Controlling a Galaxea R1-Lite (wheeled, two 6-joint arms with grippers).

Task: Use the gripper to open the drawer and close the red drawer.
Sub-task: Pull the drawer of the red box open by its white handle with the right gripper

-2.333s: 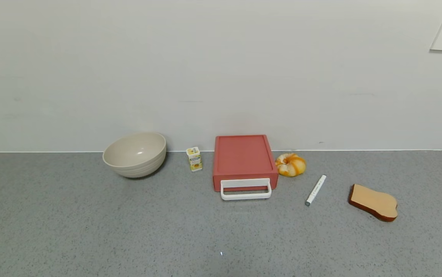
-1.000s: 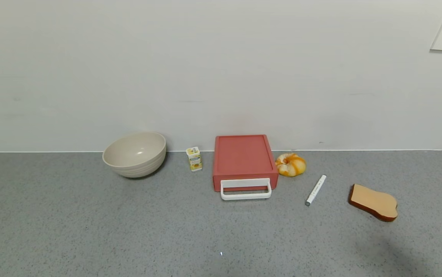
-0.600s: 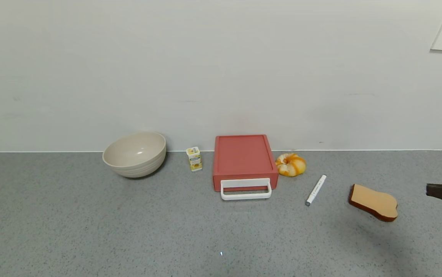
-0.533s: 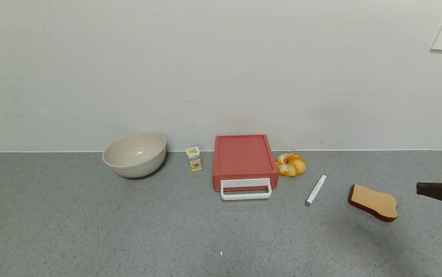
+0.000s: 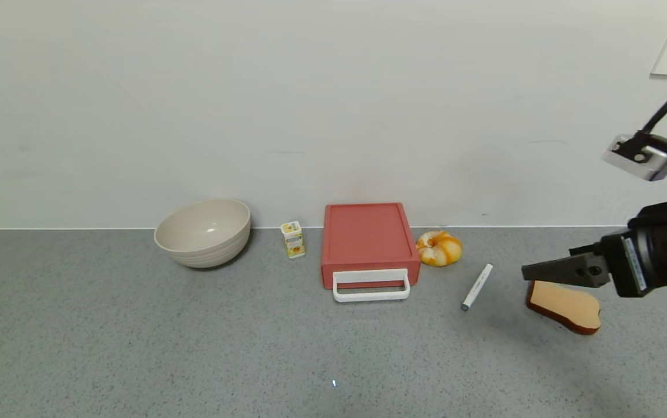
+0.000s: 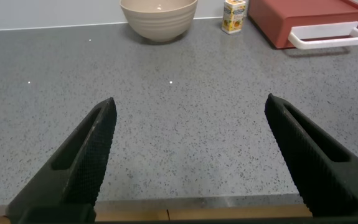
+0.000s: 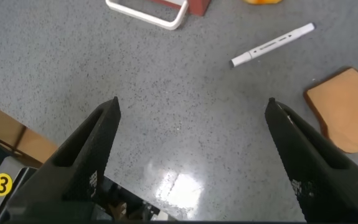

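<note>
Head view shows the right hand [image 5: 542, 270] hanging above the counter [image 5: 194, 348], its dark fingers pointing toward the robot's left, and the right wrist view shows those fingers [image 7: 85, 162] spread wide and released, grasping nothing. The drawer [image 5: 369, 242] lies well apart from this hand, off to its left and a little farther toward the wall [image 5: 310, 104], with its tray pushed in and its white handle [image 5: 371, 285] sticking out on the near side, resting low over the counter. Between the hand and the drawer lies a white marker [image 5: 476, 287], slanted, and beyond the marker a small orange bun [image 5: 438, 248] sits just beside the drawer's right wall. A toast slice [image 5: 564, 306] lies flat off to one side of the hand. On the drawer's far side from the hand stand a small yellow carton [image 5: 293, 239] and then a beige bowl [image 5: 204, 233], both near the wall. The drawer's back edge is close to the wall, while the counter in front of the handle runs bare toward the robot, leaving open room there. From the right wrist view the handle [image 7: 149, 12] and marker [image 7: 272, 45] show ahead of the spread fingers, the toast [image 7: 347, 109] off to one side. The left hand [image 6: 191, 155] hovers well above the counter's near edge, fingers [image 6: 82, 155] likewise spread and holding nothing, with the drawer [image 6: 303, 18], carton [image 6: 234, 15] and bowl [image 6: 159, 16] far ahead of it.
</note>
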